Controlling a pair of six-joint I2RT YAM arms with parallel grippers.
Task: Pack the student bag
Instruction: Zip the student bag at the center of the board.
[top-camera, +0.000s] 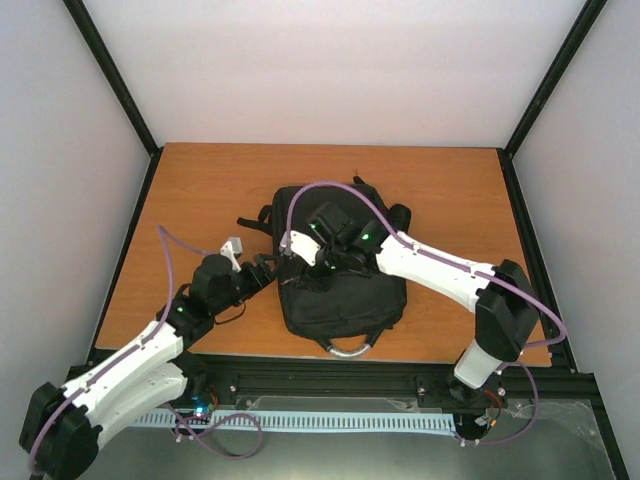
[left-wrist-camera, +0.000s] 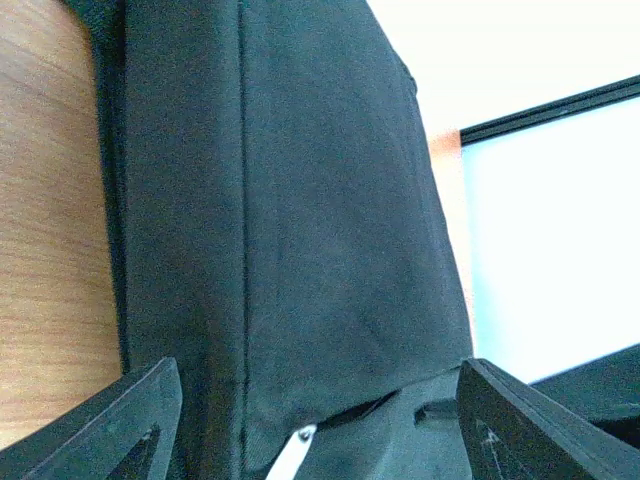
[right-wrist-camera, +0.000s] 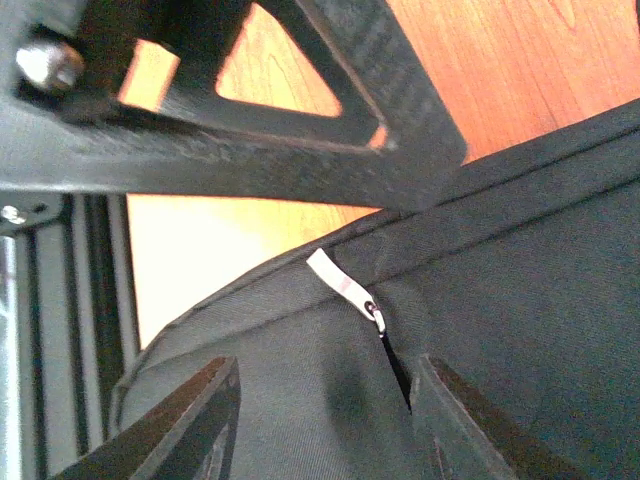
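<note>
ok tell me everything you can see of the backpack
The backpack is black fabric, rectangular, lying flat on the wooden table, silvery curved handle at the near end, black straps poking out at the far end. A zip with a pale pull tab looks slightly open. Open jaws of the right arm hover near its left edge; those of the left arm sit at its left edge.
</note>
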